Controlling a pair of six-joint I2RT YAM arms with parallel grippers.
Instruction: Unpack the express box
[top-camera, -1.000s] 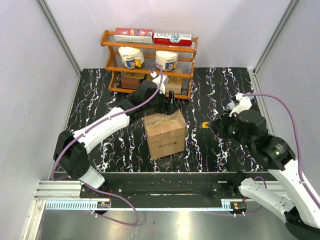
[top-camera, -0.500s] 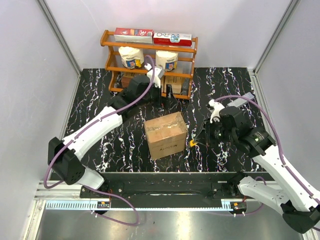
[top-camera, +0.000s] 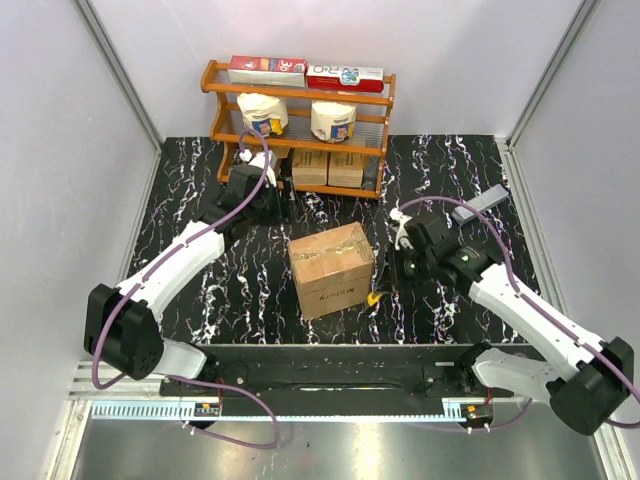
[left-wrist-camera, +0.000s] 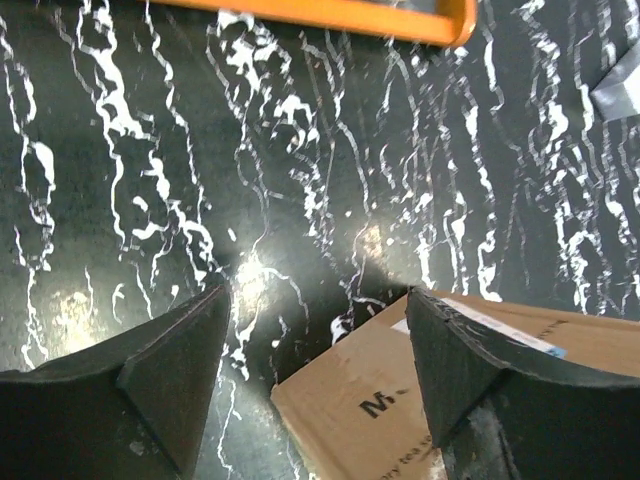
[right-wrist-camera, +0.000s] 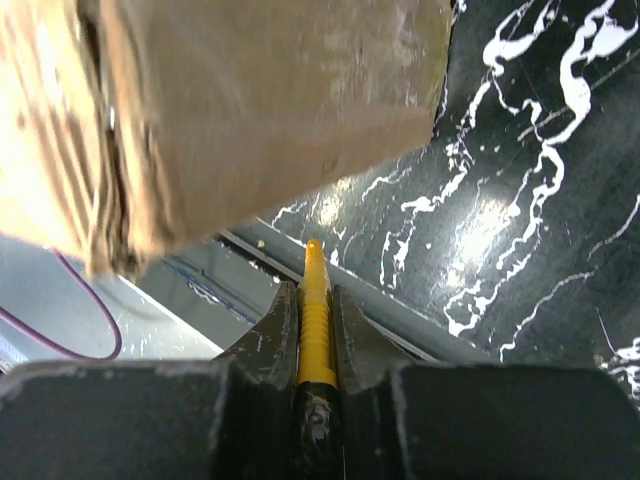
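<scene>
Taped brown express box (top-camera: 332, 268), seemingly closed; left fingers (left-wrist-camera: 170, 370) wide apart, right fingers (right-wrist-camera: 275, 335) pinching a yellow tool (right-wrist-camera: 315, 320)

express box (top-camera: 331, 268) sits mid desk (top-camera: 450, 170). Box lies in front and to the right of left end effector (top-camera: 283, 205), near its far-left corner, apart. Box is just left of right end effector (top-camera: 390, 282). Tool (top-camera: 375, 297) sits between that one's fingers, tip by box's near-right bottom corner. Rack (top-camera: 300, 95) stands behind left end effector at desk's back: small cartons (top-camera: 327, 168) on low shelf, two tubs (top-camera: 263, 113) on middle shelf, two flat boxes (top-camera: 268, 66) on top.
</scene>
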